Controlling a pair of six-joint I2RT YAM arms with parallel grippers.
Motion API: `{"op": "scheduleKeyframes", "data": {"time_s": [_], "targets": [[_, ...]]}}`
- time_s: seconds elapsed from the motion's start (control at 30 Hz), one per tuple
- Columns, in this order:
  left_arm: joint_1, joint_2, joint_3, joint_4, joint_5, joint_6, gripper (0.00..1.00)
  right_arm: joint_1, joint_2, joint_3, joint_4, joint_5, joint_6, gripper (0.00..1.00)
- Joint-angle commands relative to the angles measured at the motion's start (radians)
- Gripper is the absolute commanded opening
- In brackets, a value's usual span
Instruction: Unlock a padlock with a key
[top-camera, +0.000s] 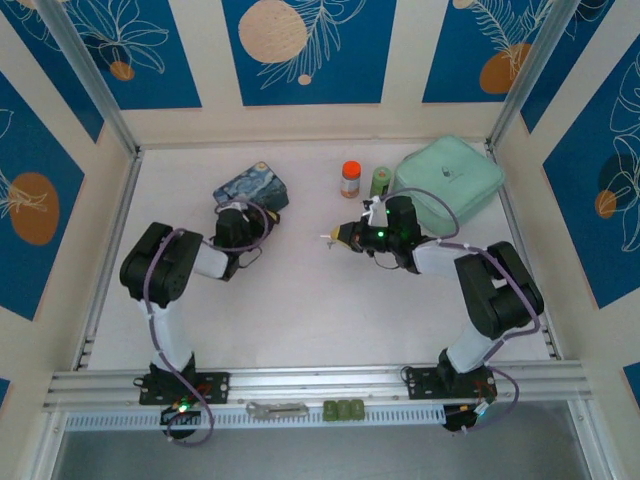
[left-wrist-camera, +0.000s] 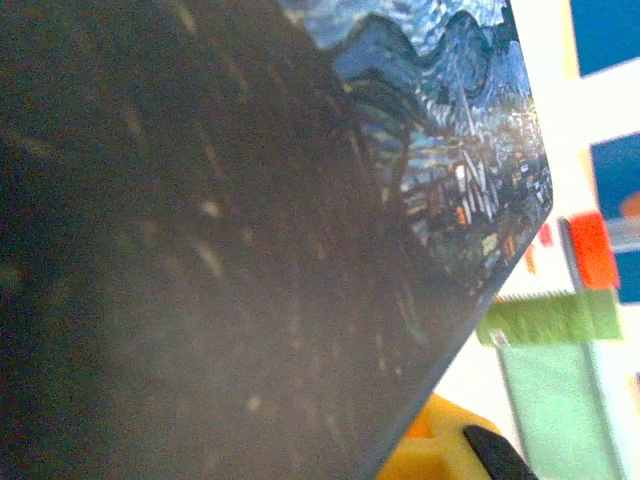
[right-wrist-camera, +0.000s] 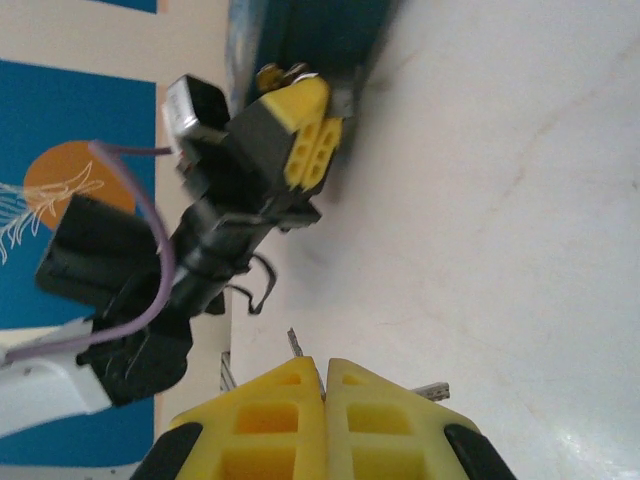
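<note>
- Walls: cream with blue panels (top-camera: 305, 45) bearing white leaf outlines and orange discs. Pale table (top-camera: 300, 310) inside a metal frame.
- Clock directions are read from the table's middle in the top view, 12 being the far wall.
- At 11 o'clock: blue starry-painting box (top-camera: 252, 188), lying askew.
- At 12 o'clock: small jar with orange lid (top-camera: 350, 179). Just beside it, toward 1, stands a green cylinder (top-camera: 380, 180).
- At 1 to 2 o'clock: mint-green pouch (top-camera: 448, 185), flat on the table.
- At 6 o'clock, on the near rail: grey wrench-like tool (top-camera: 276, 408), with a row of green blocks (top-camera: 345, 409) just to its right.
- Left gripper (top-camera: 234, 211): at 10 to 11 o'clock, nose against the box's near edge. Right wrist view shows its yellow fingers pressed together.
- Padlock (right-wrist-camera: 283, 72): probably the small dark lump with a glint at the left fingertips, against the foot of the box. Too small to be sure, and cannot tell if it is pinched.
- Left wrist view: the box's painted face is very close and mostly dark blur, with one yellow finger (left-wrist-camera: 432, 448) at the bottom edge.
- Right gripper (top-camera: 341, 237): just right of centre, pointing toward 9 o'clock, well apart from the left one. Its yellow fingers (right-wrist-camera: 275, 410) are pressed together.
- Key (top-camera: 326, 237): thin pale metal sliver sticking out of the right fingertips toward 9 o'clock, pinched between them and clear of the table's other items.
</note>
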Motion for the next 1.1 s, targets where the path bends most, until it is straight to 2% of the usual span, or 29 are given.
{"op": "scheduleKeyframes", "data": {"time_s": [0.0, 0.23, 0.37, 0.5, 0.67, 0.9, 1.07], "targets": [[-0.029, -0.060, -0.046, 0.057, 0.131, -0.125, 0.00, 0.010, 0.045, -0.023, 0.117, -0.012, 0.076, 0.00], [-0.065, -0.087, -0.039, 0.118, 0.238, -0.246, 0.00, 0.016, 0.119, 0.000, 0.204, -0.046, 0.144, 0.00], [-0.084, -0.100, -0.016, 0.138, 0.279, -0.281, 0.00, 0.018, 0.145, 0.011, 0.223, -0.049, 0.176, 0.00], [-0.095, -0.104, 0.005, 0.174, 0.314, -0.308, 0.00, 0.025, 0.188, 0.020, 0.321, -0.071, 0.246, 0.00], [-0.108, -0.103, 0.008, 0.180, 0.307, -0.319, 0.00, 0.042, 0.228, 0.028, 0.400, -0.070, 0.295, 0.00], [-0.126, -0.056, 0.022, 0.282, 0.309, -0.388, 0.00, 0.031, 0.271, 0.007, 0.525, -0.061, 0.366, 0.00], [-0.135, -0.040, 0.018, 0.303, 0.310, -0.399, 0.00, 0.016, 0.262, -0.002, 0.540, -0.062, 0.359, 0.00]]}}
